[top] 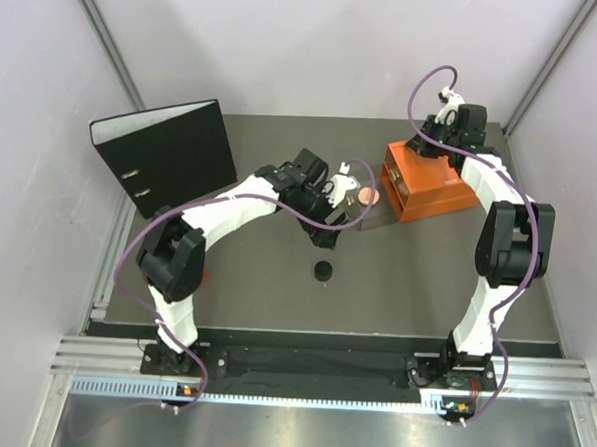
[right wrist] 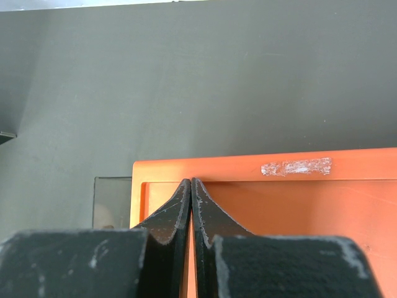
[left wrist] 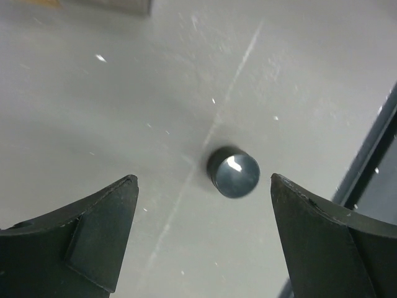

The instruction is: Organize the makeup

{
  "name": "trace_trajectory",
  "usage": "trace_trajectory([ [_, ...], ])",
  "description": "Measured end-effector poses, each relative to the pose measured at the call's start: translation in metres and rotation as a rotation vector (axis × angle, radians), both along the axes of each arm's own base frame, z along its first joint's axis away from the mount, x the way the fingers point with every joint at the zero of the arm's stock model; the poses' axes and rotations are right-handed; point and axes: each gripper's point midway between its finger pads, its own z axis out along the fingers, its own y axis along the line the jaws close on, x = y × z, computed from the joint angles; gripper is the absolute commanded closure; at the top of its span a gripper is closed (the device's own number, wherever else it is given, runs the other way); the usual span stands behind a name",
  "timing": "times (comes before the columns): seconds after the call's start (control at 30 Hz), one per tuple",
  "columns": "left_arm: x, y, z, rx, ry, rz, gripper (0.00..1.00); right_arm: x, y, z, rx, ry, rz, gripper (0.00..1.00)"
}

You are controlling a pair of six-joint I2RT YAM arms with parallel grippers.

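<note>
A small black round jar stands on the grey table; in the left wrist view the jar lies below and between my spread fingers, untouched. My left gripper is open and empty, hovering above the table. A round pink-tan compact lies in a clear drawer pulled out of the orange box. My right gripper is shut and empty over the orange box's top. Other makeup shows in the drawer and inside the orange box.
A black ring binder stands open at the back left. The clear drawer's edge shows left of the orange box in the right wrist view. White walls close in the table on three sides.
</note>
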Motion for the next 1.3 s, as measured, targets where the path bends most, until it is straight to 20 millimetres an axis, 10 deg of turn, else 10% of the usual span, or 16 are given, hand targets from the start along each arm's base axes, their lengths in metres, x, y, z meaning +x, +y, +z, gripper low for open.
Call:
trace_trajectory([
  [1.03, -0.057, 0.014, -0.090, 0.330, 0.176, -0.091, 0.16, -0.001, 0.000, -0.001, 0.000, -0.006, -0.002, 1.00],
  [1.13, -0.057, 0.016, -0.095, 0.341, 0.166, -0.095, 0.47, -0.001, 0.000, -0.001, 0.000, -0.006, -0.003, 1.00],
  [1.17, -0.056, 0.015, -0.096, 0.341, 0.162, -0.099, 0.86, -0.001, 0.000, -0.001, 0.001, -0.006, -0.003, 1.00],
  [1.2, -0.055, 0.015, -0.097, 0.341, 0.155, -0.104, 0.98, -0.001, 0.000, -0.001, 0.001, -0.006, -0.003, 1.00],
  [1.3, -0.050, 0.011, -0.096, 0.337, 0.138, -0.112, 1.00, -0.001, 0.000, -0.001, 0.001, -0.005, -0.004, 1.00],
])
